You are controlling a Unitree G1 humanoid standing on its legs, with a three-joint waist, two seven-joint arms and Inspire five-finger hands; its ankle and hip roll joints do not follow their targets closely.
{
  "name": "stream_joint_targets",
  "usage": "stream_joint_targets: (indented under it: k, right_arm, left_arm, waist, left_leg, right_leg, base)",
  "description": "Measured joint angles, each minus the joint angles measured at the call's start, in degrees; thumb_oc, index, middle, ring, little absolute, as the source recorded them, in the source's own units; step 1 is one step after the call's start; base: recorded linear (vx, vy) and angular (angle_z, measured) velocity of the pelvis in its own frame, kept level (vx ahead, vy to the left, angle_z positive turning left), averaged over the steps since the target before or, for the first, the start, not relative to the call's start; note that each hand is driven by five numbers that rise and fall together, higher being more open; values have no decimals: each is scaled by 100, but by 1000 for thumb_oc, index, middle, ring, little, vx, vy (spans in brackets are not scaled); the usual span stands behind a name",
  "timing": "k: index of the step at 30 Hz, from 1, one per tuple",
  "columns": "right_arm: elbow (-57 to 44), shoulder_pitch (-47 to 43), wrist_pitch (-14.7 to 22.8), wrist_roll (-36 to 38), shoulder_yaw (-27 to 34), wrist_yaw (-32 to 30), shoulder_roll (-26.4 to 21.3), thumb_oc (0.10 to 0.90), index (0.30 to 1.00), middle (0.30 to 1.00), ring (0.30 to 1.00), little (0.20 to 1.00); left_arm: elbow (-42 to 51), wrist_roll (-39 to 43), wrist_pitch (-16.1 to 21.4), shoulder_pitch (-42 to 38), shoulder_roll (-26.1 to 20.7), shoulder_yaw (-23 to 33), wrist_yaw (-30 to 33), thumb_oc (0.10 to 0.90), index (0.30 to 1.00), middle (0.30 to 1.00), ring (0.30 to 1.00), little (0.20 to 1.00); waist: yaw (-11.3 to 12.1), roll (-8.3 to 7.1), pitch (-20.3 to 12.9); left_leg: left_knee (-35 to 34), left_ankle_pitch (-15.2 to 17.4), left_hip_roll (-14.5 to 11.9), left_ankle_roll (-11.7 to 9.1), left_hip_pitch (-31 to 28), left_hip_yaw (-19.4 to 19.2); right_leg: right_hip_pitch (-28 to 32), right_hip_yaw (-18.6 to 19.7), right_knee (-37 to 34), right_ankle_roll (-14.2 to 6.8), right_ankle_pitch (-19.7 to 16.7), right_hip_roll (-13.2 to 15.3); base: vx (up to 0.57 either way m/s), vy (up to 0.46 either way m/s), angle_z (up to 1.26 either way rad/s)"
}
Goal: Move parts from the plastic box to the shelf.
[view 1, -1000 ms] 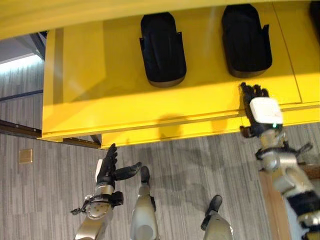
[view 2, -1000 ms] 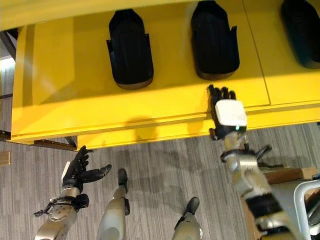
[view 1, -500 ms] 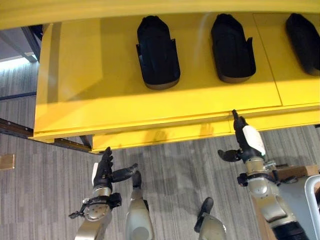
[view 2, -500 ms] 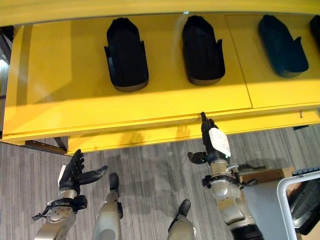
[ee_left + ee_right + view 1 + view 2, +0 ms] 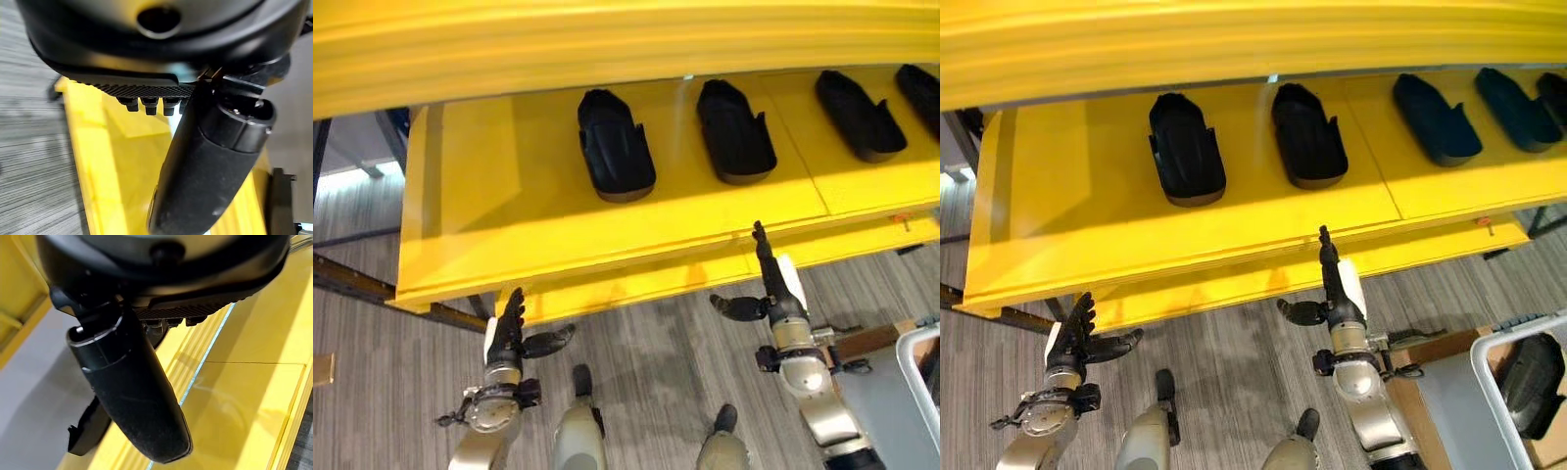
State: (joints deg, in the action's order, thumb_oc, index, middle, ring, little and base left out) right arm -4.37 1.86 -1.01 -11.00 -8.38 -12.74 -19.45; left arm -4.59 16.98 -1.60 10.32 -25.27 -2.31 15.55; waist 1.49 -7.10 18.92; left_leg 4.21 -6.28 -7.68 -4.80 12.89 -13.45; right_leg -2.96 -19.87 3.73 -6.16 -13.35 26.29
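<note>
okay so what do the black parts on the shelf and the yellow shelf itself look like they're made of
The black parts look like moulded plastic with a matte finish: uniform dark colour, rounded shell shape, hardly any glare. The yellow shelf appears to be painted sheet metal or a coated board, semi-gloss: it is flat, evenly coloured, softly reflects light, and shows a thin panel seam. I cannot tell which for sure.

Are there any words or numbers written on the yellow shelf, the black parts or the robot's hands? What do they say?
None can be read.
Yellow shelf: plain, no print shows.
Black parts: plain, no label shows.
Left hand and right hand: no words or numbers show.
A tiny orange object sits on the lower shelf, too small to make out.
</note>
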Motion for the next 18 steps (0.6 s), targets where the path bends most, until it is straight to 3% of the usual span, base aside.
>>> stream_joint_targets:
  k: [1,3,4,5,6,7,8,9,10,11,12,13,14,15,16,18]
  right_arm:
    - [2,125,2,2,-3,57,90,900,1000,1000,1000,1000]
    - [8,221,15,60,-44,114,209,900,1000,1000,1000,1000]
    - [40,124,77,232,-100,168,355,900,1000,1000,1000,1000]
    - [103,103,38,276,-97,168,296,900,1000,1000,1000,1000]
    - [294,-61,44,372,-189,153,192,900,1000,1000,1000,1000]
    - [672,-482,-19,495,-293,188,113,900,1000,1000,1000,1000]
    - [1099,-950,-65,586,-473,187,45,900,1000,1000,1000,1000]
    - [953,-902,-61,628,-440,187,14,900,1000,1000,1000,1000]
    - [570,-605,-24,665,-453,173,-32,900,1000,1000,1000,1000]
    - [417,-565,-2,664,-537,214,-10,900,1000,1000,1000,1000]
    - [208,-586,94,663,-578,272,8,900,1000,1000,1000,1000]
    - [248,-674,111,659,-579,276,-42,900,1000,1000,1000,1000]
    - [227,-701,114,660,-546,271,-100,900,1000,1000,1000,1000]
    - [202,-640,173,668,-529,273,-200,900,1000,1000,1000,1000]
    - [202,-579,184,669,-529,282,-297,900,1000,1000,1000,1000]
    - [251,-400,162,670,-499,281,-428,900,1000,1000,1000,1000]
  left_arm:
    - [0,-52,-1,17,-112,48,0,900,1000,1000,1000,1000]
    - [6,-53,8,64,-140,114,12,900,1000,1000,1000,1000]
    - [-60,-64,10,82,-268,204,34,900,1000,1000,1000,1000]
    - [-71,-70,13,57,-244,150,-6,900,1000,1000,1000,1000]
    - [-35,-75,6,140,-215,106,1,900,1000,1000,1000,1000]
    - [30,-72,-2,234,-87,121,21,900,1000,1000,1000,1000]
    - [15,-42,-1,189,243,238,17,900,1000,1000,1000,1000]
    - [-40,-28,-3,51,423,222,35,900,1000,1000,1000,1000]
    - [125,-1,14,-32,406,193,10,900,1000,1000,1000,1000]
    - [193,46,15,27,283,239,27,900,1000,1000,1000,1000]
    - [120,14,12,160,120,418,7,900,1000,1000,1000,1000]
    - [-2,18,10,170,283,496,31,900,1000,1000,1000,1000]
    - [-16,16,8,214,411,476,40,900,1000,1000,1000,1000]
    - [48,16,44,335,501,457,17,900,1000,1000,1000,1000]
    - [97,12,56,420,597,457,17,900,1000,1000,1000,1000]
    - [68,16,56,493,721,407,11,900,1000,1000,1000,1000]
  waist:
    - [15,-69,-41]
    - [41,-133,-68]
    - [-14,-284,-63]
    - [-180,-290,-53]
    - [-73,-267,-56]
    - [250,-179,-82]
    - [606,22,25]
    - [523,246,-9]
    - [366,209,-79]
    - [390,5,-181]
    - [510,-279,-235]
    - [448,-156,-209]
    - [343,114,-237]
    - [272,351,-258]
    - [235,567,-284]
    - [183,771,-373]
  left_leg:
    - [-179,-36,43,47,-26,-46]
    - [-412,-64,98,76,-217,-120]
    - [-149,-194,80,75,-79,-225]
    - [246,-22,57,140,115,-154]
    - [821,340,-47,155,236,-187]
    - [785,340,-337,88,110,-262]
    - [737,319,-768,60,-223,-858]
    - [651,292,-873,-8,-191,-682]
    - [394,117,-792,-44,-226,-545]
    - [240,-45,-723,-14,-288,-658]
    - [13,-244,-622,-143,-450,-900]
    - [-156,-390,-687,-185,-599,-947]
    - [-349,-520,-796,-213,-667,-919]
    - [-544,-626,-941,-180,-727,-904]
    - [-644,-712,-1107,-183,-722,-907]
    - [-793,-625,-1247,-67,-748,-909]
  right_leg:
    - [-199,116,29,-84,-255,19]
    - [-289,193,0,-190,-261,11]
    - [-244,53,-415,-694,216,-43]
    - [-284,2,-562,-702,255,-69]
    - [-293,-465,-800,-496,418,-61]
    - [-315,-1399,-864,-496,661,-51]
    - [-383,-2855,441,-435,612,416]
    - [-174,-2350,1089,-460,633,421]
    - [142,-1731,1211,-634,761,343]
    - [328,-1561,995,-791,793,265]
    - [934,-1693,86,-922,734,-83]
    - [1126,-1708,-254,-915,700,-280]
    - [1117,-1697,-233,-874,699,-436]
    - [1068,-1679,-143,-864,1014,-588]
    - [1028,-1648,-115,-772,1052,-795]
    - [1012,-1627,-158,-612,1045,-1008]
  base:
    - [-67,133,-39]
    - [-35,70,-61]
    - [-195,36,-74]
    - [-188,-42,-94]
    - [-252,-178,-139]
    - [-65,-251,-280]
    - [-55,-320,-237]
    - [-27,-263,-98]
    - [17,-281,26]
    - [34,-357,-14]
    - [37,-413,-60]
    - [24,-422,-36]
    - [18,-234,-3]
    - [22,-196,5]
    - [24,-209,-3]
    - [45,-305,-8]
